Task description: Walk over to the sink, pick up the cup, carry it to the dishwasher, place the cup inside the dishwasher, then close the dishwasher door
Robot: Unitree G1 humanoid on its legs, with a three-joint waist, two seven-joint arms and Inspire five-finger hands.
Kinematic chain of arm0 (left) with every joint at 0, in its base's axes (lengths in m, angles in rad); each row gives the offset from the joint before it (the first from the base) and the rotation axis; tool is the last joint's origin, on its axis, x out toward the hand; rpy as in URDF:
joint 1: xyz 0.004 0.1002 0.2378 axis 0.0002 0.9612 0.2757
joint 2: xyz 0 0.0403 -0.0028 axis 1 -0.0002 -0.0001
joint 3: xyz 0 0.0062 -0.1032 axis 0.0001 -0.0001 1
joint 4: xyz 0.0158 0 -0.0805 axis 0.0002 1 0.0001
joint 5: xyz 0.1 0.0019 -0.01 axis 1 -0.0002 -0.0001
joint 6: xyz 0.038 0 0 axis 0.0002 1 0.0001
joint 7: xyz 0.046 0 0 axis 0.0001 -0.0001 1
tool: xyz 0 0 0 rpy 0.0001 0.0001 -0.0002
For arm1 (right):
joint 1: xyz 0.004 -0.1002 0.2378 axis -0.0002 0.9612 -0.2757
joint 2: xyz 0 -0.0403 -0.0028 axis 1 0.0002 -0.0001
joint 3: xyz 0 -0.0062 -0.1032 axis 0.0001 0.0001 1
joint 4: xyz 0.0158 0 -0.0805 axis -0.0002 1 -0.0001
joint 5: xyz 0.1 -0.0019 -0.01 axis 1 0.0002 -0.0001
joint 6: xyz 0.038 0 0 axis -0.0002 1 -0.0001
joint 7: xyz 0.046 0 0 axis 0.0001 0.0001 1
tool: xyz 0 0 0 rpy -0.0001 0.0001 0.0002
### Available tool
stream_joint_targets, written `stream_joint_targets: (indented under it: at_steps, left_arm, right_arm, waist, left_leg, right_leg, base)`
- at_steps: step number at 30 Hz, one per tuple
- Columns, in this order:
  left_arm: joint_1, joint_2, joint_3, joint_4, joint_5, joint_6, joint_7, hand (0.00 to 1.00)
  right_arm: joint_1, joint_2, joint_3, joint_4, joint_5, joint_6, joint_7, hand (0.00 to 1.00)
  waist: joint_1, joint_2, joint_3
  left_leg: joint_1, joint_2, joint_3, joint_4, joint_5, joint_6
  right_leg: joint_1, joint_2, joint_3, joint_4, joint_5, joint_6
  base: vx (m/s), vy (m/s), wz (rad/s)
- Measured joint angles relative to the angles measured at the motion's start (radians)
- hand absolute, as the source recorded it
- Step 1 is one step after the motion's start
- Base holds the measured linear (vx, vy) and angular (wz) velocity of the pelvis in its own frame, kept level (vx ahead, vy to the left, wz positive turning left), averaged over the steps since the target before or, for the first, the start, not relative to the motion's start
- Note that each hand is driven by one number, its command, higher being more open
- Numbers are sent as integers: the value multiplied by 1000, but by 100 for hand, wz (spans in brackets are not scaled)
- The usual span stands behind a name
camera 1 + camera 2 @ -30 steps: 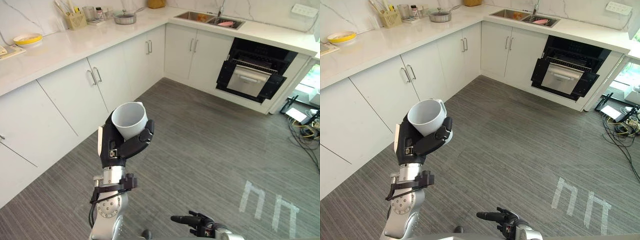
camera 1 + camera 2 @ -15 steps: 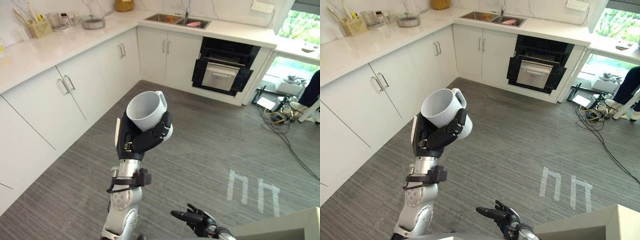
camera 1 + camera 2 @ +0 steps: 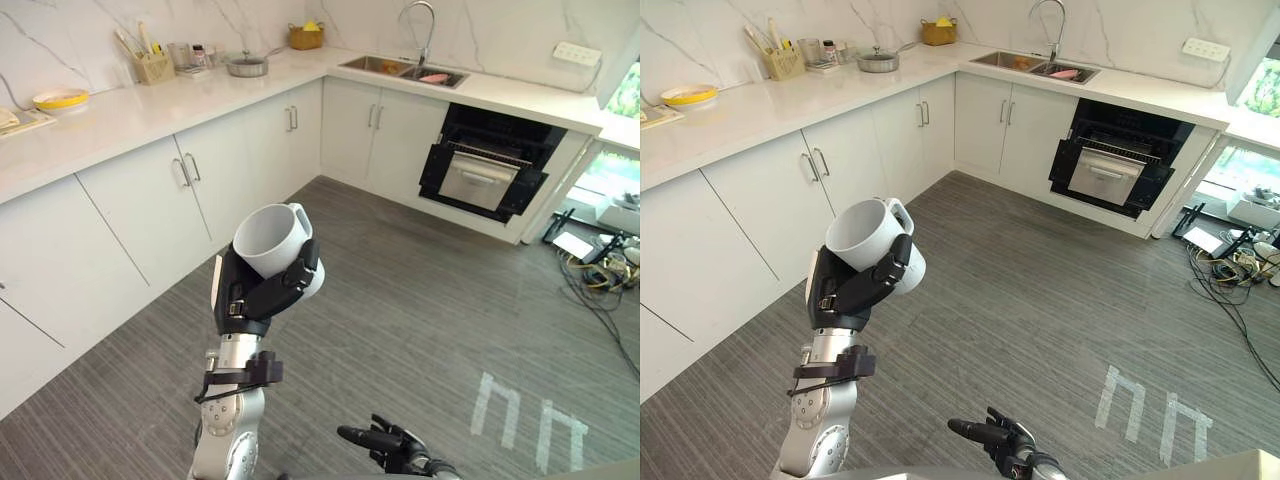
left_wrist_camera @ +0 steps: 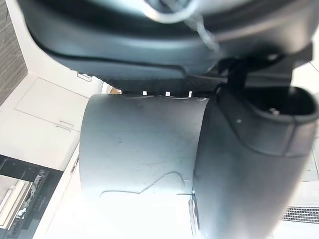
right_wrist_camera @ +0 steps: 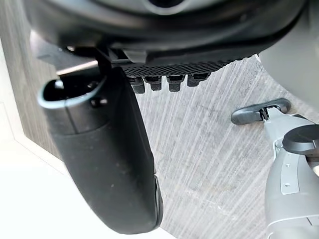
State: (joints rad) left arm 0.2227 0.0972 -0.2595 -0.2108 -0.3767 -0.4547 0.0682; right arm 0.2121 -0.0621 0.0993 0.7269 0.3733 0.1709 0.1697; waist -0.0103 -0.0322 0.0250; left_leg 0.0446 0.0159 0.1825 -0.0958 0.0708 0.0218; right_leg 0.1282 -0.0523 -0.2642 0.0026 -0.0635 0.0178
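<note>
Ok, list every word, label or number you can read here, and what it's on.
Nothing is legible.
Left hand: small label on its back, too small to read.
Cup: plain white, no print showing.
Floor: white tape marks, shapes rather than letters.

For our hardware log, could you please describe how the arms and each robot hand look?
The left arm is silver-grey with a black wrist bracket. The left robot hand is black with a white side panel; the right robot hand is black too.
</note>
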Motion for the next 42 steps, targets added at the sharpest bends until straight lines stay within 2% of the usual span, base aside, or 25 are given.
stream_joint_targets:
  at_steps: [2, 4, 6, 7, 9, 10, 12, 14, 16, 18, 21, 23, 24, 25, 27, 28, 30, 31, 32, 34, 35, 36, 38, 40, 42]
  left_arm:
    - [11, -1, 10, 1, 1, 1, -7, 0]
    - [17, -8, 15, 0, 2, 0, -21, 0]
    - [23, -23, 44, 1, 2, 1, -28, 0]
    - [26, -30, 59, 0, 2, 0, -31, 0]
    - [41, -44, 90, 0, -17, -4, -34, 0]
    - [58, -45, 106, -2, -18, -8, -41, 0]
    - [72, -51, 113, -14, -17, -9, -41, 0]
    - [72, -59, 115, -14, -17, -9, -39, 0]
    - [72, -69, 115, -14, -17, -9, -36, 0]
    - [74, -69, 116, -14, -17, 0, -36, 0]
    - [72, -66, 113, -31, -17, 4, -43, 0]
    - [56, -58, 110, -41, -17, 4, -47, 0]
    - [40, -42, 110, -54, -17, 7, -47, 0]
    - [21, -24, 110, -54, -16, 12, -47, 0]
    - [8, -17, 106, -50, -9, 12, -38, 0]
    - [-1, -15, 104, -46, 1, 10, -31, 0]
    - [-47, -2, 104, -7, 15, 14, -26, 0]
    - [-55, 2, 105, 1, 14, 19, -25, 0]
    - [-70, -1, 105, 23, 12, 26, -30, 0]
    - [-69, -1, 97, 30, 7, 38, -42, 0]
    - [-63, 0, 93, 29, 1, 37, -70, 0]
    - [-48, 0, 89, 29, 2, 31, -93, 0]
    - [-30, -29, 61, 41, 4, 26, -109, 0]
    - [-40, -38, 18, 40, 5, 8, -128, 0]
    - [-40, -37, 3, 39, 5, 8, -132, 0]
  right_arm:
    - [-1, 4, -2, -1, 4, -3, -3, 100]
    - [-3, 0, -1, -12, 7, -5, -3, 100]
    - [-9, -12, -1, -25, 7, 2, -2, 100]
    - [-11, -17, -1, -28, 7, 4, -2, 100]
    - [-17, -35, -7, -27, 5, 4, -3, 100]
    - [-18, -56, -7, -25, -5, 4, -1, 100]
    - [-19, -71, -7, -22, -19, 3, 3, 100]
    - [-29, -75, 2, -10, -24, -1, 4, 100]
    - [-44, -84, 17, 8, -24, -12, 9, 100]
    - [-46, -82, 23, 38, -23, -31, 13, 100]
    - [-42, -79, 2, 70, -22, -57, 17, 100]
    - [-44, -64, -21, 96, -41, -72, -4, 100]
    - [-47, -43, -58, 114, -57, -97, -12, 100]
    - [-44, -25, -96, 133, -57, -170, 5, 100]
    - [-38, -15, -126, 135, -59, -262, 36, 100]
    - [-35, -10, -133, 137, -61, -294, 47, 100]
    - [-36, -2, -152, 144, -63, -377, 78, 100]
    - [-39, 2, -163, 147, -66, -384, 83, 100]
    - [-38, 3, -182, 147, -82, -397, 88, 100]
    - [-30, 0, -202, 148, -109, -409, 88, 100]
    - [-13, 2, -200, 146, -111, -423, 80, 100]
    - [3, 3, -193, 143, -110, -433, 77, 100]
    - [-12, -37, -186, 139, -122, -431, 80, 100]
    - [-19, -44, -173, 143, -122, -408, 83, 100]
    - [-19, -52, -173, 137, -121, -390, 84, 100]
  waist:
    - [5, -2, 2]
    - [8, 0, 20]
    - [22, 8, 61]
    - [24, 11, 73]
    - [31, 22, 99]
    - [31, 34, 97]
    - [38, 57, 105]
    - [46, 67, 111]
    - [43, 65, 115]
    - [43, 55, 108]
    - [43, 52, 80]
    - [42, 32, 58]
    - [38, 22, 55]
    - [27, 17, 52]
    - [-4, 21, 50]
    - [-12, 21, 50]
    - [-30, 24, 53]
    - [-35, 27, 56]
    - [-36, 36, 65]
    - [-35, 51, 75]
    - [-33, 51, 75]
    - [-33, 43, 73]
    - [-27, 102, 65]
    - [-25, 107, 69]
    - [-27, 108, 75]
  left_leg:
    - [-23, 6, 16, 47, -17, -4]
    - [-112, 30, 22, 246, -97, -17]
    - [-249, 103, 112, 578, -132, -71]
    - [-258, 120, 127, 625, -154, -90]
    - [-265, 143, 134, 579, -194, -81]
    - [-261, 145, 123, 407, -158, -107]
    - [-267, 162, 103, 320, -71, -162]
    - [-271, 134, 83, 356, -44, -149]
    - [-299, 105, 71, 438, -97, -69]
    - [-289, 62, 80, 500, -167, 18]
    - [-203, 5, 91, 459, -210, 38]
    - [-140, -28, 106, 409, -229, 50]
    - [-92, -45, 110, 377, -246, 57]
    - [-35, -57, 110, 336, -253, 56]
    - [47, -59, 110, 270, -257, 44]
    - [65, -59, 110, 254, -257, 43]
    - [118, -57, 107, 210, -256, 40]
    - [129, -52, 104, 206, -260, 33]
    - [155, -39, 102, 204, -275, 8]
    - [210, -11, 102, 205, -303, -37]
    - [249, -1, 105, 205, -325, -73]
    - [301, -3, 107, 208, -350, -100]
    - [323, 52, 126, 227, -358, -117]
    - [325, 73, 131, 258, -296, -119]
    - [302, 102, 131, 394, -284, -119]
  right_leg:
    - [-7, 6, 27, -5, 5, 2]
    - [-6, 8, 34, 0, 2, -5]
    - [17, 10, 26, 20, 1, -18]
    - [31, 9, 25, 20, -8, -31]
    - [63, 4, 24, 20, -29, -31]
    - [64, -5, 29, 26, -41, -18]
    - [75, -5, 52, 25, -59, -1]
    - [90, -27, 76, 25, -81, 20]
    - [100, -50, 82, 33, -103, 34]
    - [122, -96, 84, 74, -120, 72]
    - [84, -159, 101, 273, -120, 77]
    - [-1, -212, 105, 498, -99, 108]
    - [-80, -251, 103, 689, -41, 131]
    - [-167, -268, 99, 883, -40, 104]
    - [-261, -255, 56, 1017, -83, 43]
    - [-288, -248, 32, 1018, -101, 35]
    - [-377, -192, -62, 844, -169, 25]
    - [-384, -171, -84, 765, -172, 21]
    - [-390, -126, -120, 603, -163, 10]
    - [-384, -54, -130, 352, -68, -8]
    - [-368, -28, -129, 216, 47, -25]
    - [-352, -28, -118, 185, 220, -96]
    - [-336, 18, -119, 227, 184, -124]
    - [-333, 25, -124, 276, 104, -127]
    - [-296, 40, -118, 278, 54, -118]
  base:
    - [48, 13, -30]
    - [56, 8, -2]
    - [1, 4, 9]
    - [1, 23, 4]
    - [29, 70, 3]
    - [61, 122, -3]
    - [168, 255, -15]
    - [245, 297, -9]
    - [207, 175, 8]
    - [325, 240, 16]
    - [349, 242, 8]
    - [357, 210, -8]
    - [320, 155, -13]
    - [320, 141, -11]
    - [277, 105, -3]
    - [320, 97, -1]
    - [396, 57, 0]
    - [459, 6, 1]
    - [562, -41, 2]
    - [539, -65, 6]
    - [423, -90, 17]
    - [550, -140, 8]
    - [508, -151, -6]
    - [474, -243, 3]
    - [318, -183, -8]
